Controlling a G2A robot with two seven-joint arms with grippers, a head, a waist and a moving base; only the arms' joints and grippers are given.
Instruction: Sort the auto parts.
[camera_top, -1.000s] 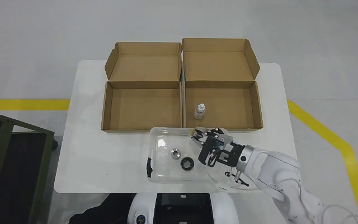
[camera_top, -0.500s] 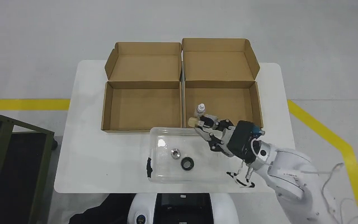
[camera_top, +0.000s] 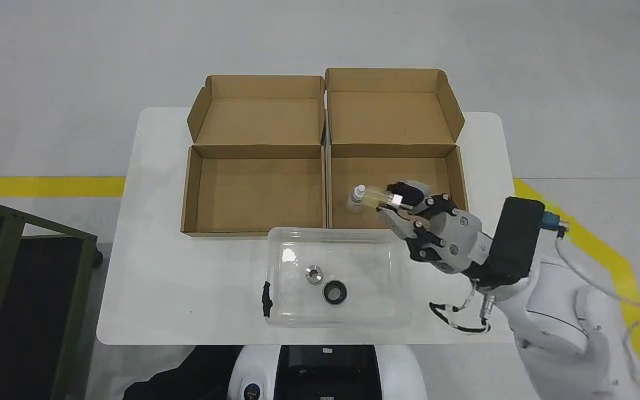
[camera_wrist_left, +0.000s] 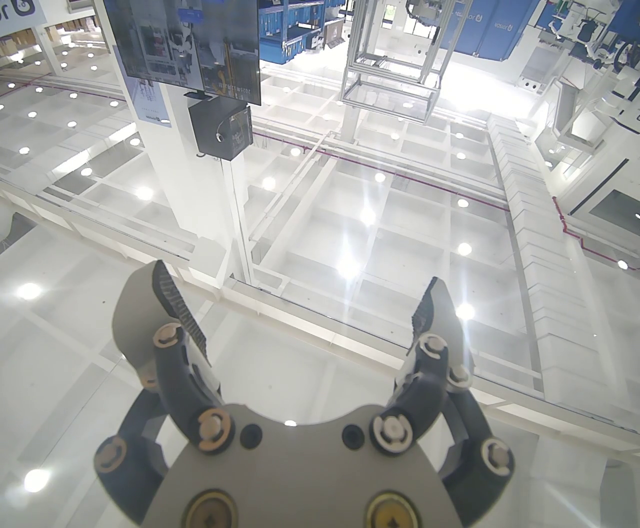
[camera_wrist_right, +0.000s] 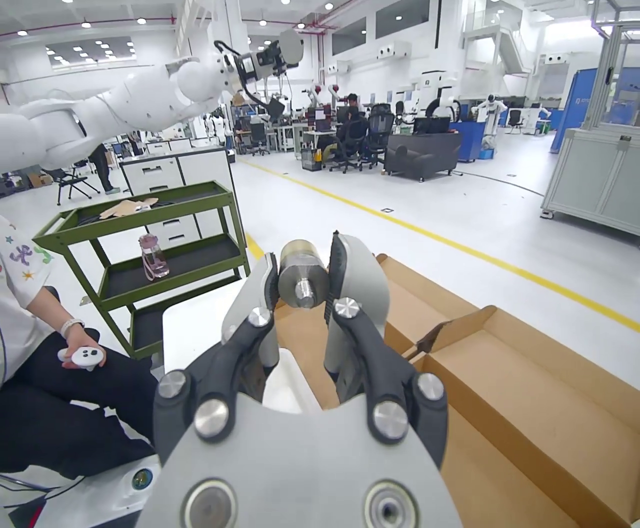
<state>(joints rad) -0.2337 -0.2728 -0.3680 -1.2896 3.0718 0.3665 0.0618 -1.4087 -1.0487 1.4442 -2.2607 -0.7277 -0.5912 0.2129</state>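
The white bench (camera_top: 150, 250) is carrying two open cardboard boxes side by side, the left box (camera_top: 255, 190) and the right box (camera_top: 425, 180), with a clear tray (camera_top: 385, 300) lying just in front of them, its far right corner being covered by the arm. The right tool (camera_top: 392, 198) is hanging over the near wall of the right box, pinching a metal cylinder (camera_wrist_right: 300, 280) tightly between its two pads, so the cylinder's far end is hard to make out. The left tool (camera_wrist_left: 300, 295) is pointing up at the ceiling, spread wide and holding nothing. A white bottle (camera_top: 357, 194) is standing in the right box just beside the cylinder's tip. A black ring (camera_top: 335, 293) and a small metal nut (camera_top: 313, 273) are lying in the tray. A second ago the right tool was sitting low over the tray near the ring; it has since risen and swung to the right box, carrying the cylinder.
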